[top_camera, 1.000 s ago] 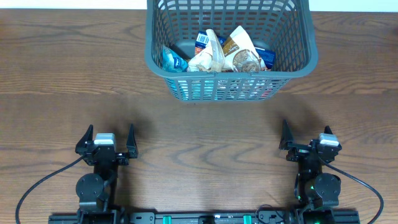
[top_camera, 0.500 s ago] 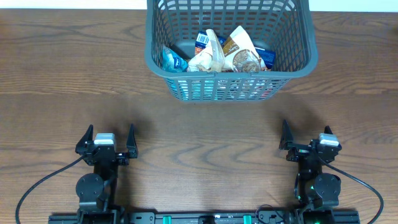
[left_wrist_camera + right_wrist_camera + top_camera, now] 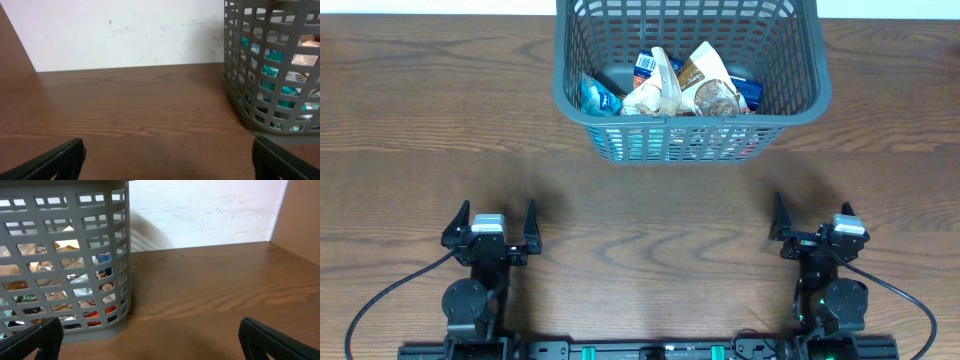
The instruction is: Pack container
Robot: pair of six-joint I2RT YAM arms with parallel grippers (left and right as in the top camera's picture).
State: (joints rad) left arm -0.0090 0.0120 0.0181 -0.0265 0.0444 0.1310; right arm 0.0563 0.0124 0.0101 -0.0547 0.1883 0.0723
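**Wood-grain worktop meeting a scuffed white wall**

A dark brown, wood-grained worktop (image 3: 650,190) is stretching away ahead of the left tool (image 3: 496,215) and the right tool (image 3: 812,218), and is meeting a white wall (image 3: 125,40) at its far edge. The wall is showing faint grey scuffs (image 3: 190,23) and one small red speck (image 3: 110,22) ahead of the left tool. Soft, even light is falling across the wood. A brown panel (image 3: 300,210) is rising at the outer right of the right tool.

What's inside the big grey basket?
The basket holds a heap of snack packets, white, tan and blue ones. Whatever lies under the heap is covered, so I cannot tell what is there.
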